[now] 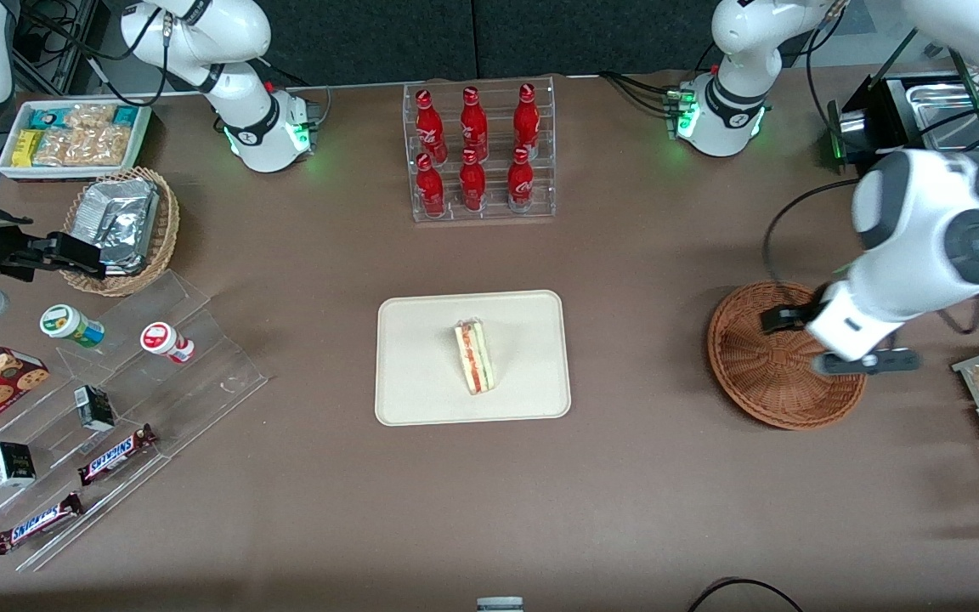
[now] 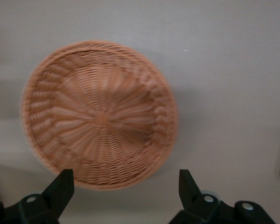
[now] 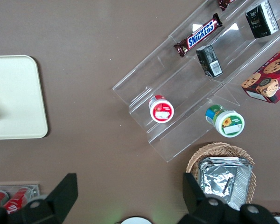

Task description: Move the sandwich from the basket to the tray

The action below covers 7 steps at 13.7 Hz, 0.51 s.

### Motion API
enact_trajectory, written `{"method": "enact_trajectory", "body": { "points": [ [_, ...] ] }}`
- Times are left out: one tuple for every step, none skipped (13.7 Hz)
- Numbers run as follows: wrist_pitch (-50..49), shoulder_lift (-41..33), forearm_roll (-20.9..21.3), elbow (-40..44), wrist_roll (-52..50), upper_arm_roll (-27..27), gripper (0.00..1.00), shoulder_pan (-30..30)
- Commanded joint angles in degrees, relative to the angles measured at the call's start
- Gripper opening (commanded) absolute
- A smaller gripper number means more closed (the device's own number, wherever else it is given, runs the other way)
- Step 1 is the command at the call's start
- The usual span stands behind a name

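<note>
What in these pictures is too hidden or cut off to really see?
- Basket: in the front view, the working arm covers part of its rim.
- End effector: open over the basket in the left wrist view; in the front view, mostly hidden by the arm.
- Sandwich on the tray: in the right wrist view, the picture's edge cuts it off.

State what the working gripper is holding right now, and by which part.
Nothing. The gripper hangs open and empty above the basket, while the sandwich lies on the tray.
</note>
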Motion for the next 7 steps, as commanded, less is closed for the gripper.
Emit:
{"method": "enact_trajectory", "body": {
  "points": [
    [-2.38, -6.66, -3.96, -1.85, 5.73, -0.83, 0.99, 5.04],
    [-3.17, -8.42, -5.29, -1.67, 7.93, -0.57, 0.99, 6.54],
    [-4.22, -9.66, -5.65, -0.98, 9.08, -0.57, 0.99, 7.86],
    [-5.45, -10.54, -5.65, -0.19, 9.27, -0.48, 0.99, 8.31],
    [-6.33, -11.16, -5.74, 0.78, 9.27, 0.04, 0.99, 8.31],
    [-7.65, -11.16, -5.74, 2.27, 9.18, 0.57, 0.99, 8.31],
    [-9.4, -11.16, -5.74, 4.28, 9.18, 0.66, 0.99, 8.31]
  ]
}}
